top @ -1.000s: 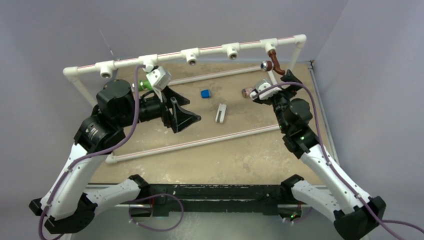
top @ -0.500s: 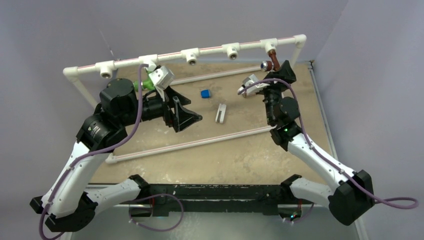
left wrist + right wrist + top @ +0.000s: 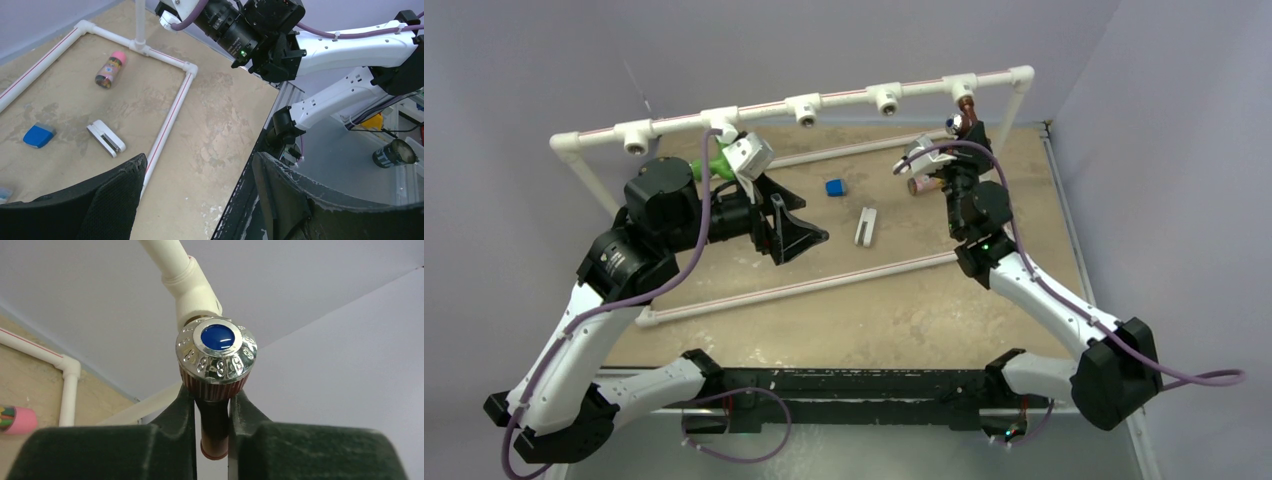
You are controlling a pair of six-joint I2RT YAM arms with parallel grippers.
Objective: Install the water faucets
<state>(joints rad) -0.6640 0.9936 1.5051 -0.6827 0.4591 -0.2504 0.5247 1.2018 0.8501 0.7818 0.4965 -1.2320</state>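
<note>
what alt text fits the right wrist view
The right pincer is shut on the dark reddish-brown faucet, just below its chrome knob with a blue centre. A white pipe fitting sits directly behind the knob.

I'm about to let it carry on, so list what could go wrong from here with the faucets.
1. The right gripper pinches the reddish-brown faucet on its narrow neck just under the chrome knob. The grip may slip, or twist it crooked in the white tee fitting.
2. The green faucet sits right beside the left wrist camera, with the left gripper open. A careless arm move might knock it.
</note>
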